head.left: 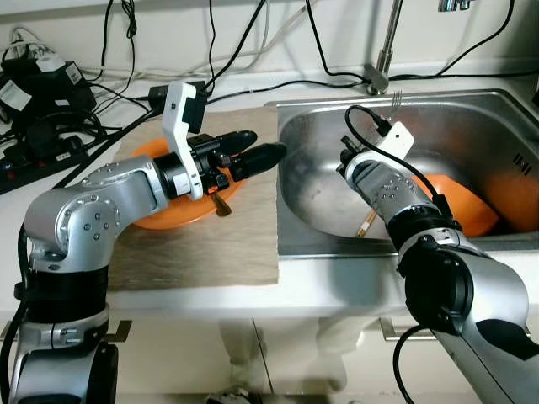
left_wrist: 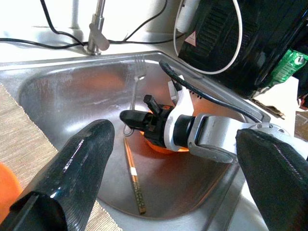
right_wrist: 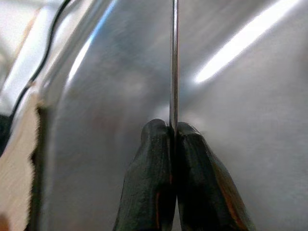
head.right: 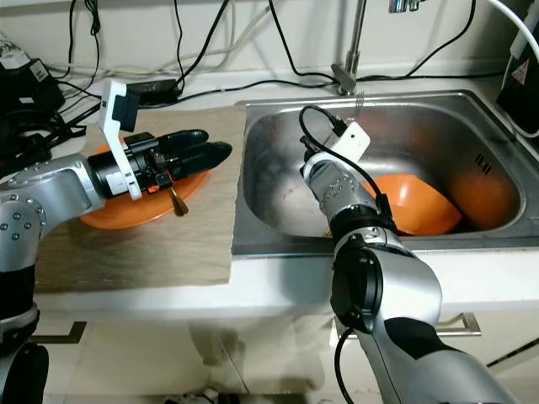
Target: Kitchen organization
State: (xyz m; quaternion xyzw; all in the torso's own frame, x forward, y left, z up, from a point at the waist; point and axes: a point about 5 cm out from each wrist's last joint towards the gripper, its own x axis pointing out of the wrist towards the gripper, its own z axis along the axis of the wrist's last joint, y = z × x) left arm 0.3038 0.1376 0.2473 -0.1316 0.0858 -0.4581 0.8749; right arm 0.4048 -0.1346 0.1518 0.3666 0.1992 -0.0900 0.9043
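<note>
Stainless sink (head.left: 472, 109) set in a white counter; woven mat (head.left: 202, 244) beside it carries an orange plate (head.left: 160, 220). Cables and a power strip (head.left: 34, 156) crowd the back wall.

Right gripper (right_wrist: 174, 132), down in the basin, has its fingers pinched shut on a fork's (left_wrist: 136, 91) thin handle, tines leaning near the faucet base (head.left: 377, 80). Left gripper (head.left: 269, 154) hovers over the plate's edge, fingers parted, empty.

An orange bowl (head.left: 459, 206) and chopsticks (left_wrist: 134, 175) lie on the sink floor.

Likely best: lift the fork straight, clear the rim, keep the pinch firm; the slim metal may pivot.
</note>
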